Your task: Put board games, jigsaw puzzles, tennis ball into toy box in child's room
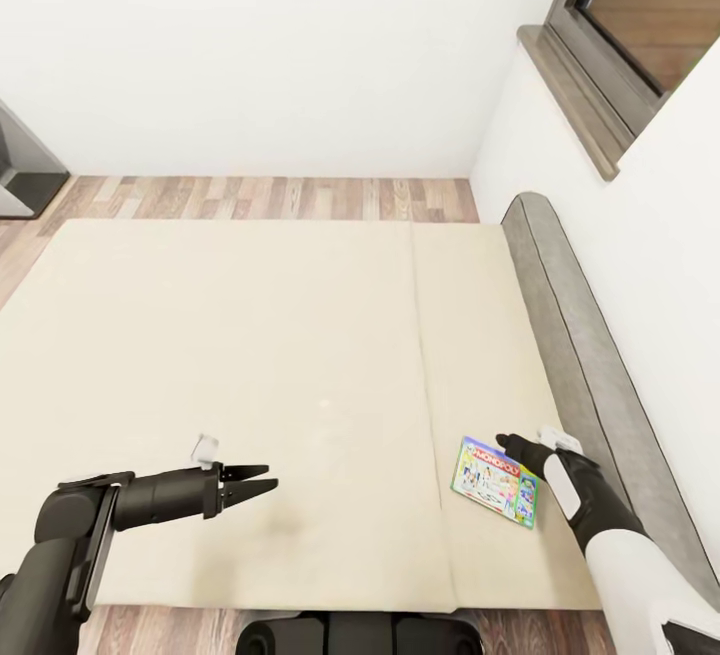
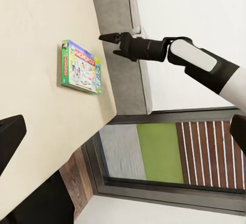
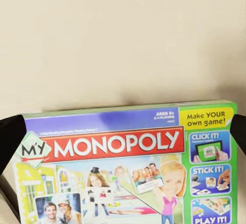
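A white-and-green board game (image 1: 495, 483), printed "My Monopoly", lies flat on the bed (image 1: 250, 335) close to the grey headboard (image 1: 580, 335). My right gripper (image 1: 512, 445) hangs just over the box's far edge, open, not touching it. In the right wrist view the box (image 3: 128, 167) lies between the two spread fingers (image 3: 9, 137). Well to the left of the box, my left gripper (image 1: 262, 478) hovers open over bare mattress. The left wrist view looks across the bed (image 2: 31, 55) at the box (image 2: 81, 66) and the right gripper (image 2: 111, 43).
A window (image 1: 640, 15) with a deep sill sits in the wall behind the headboard. Wood floor (image 1: 270, 197) runs along the bed's far side. A dark piece of furniture (image 1: 20, 170) stands at the far left. The mattress has a seam between its two pads.
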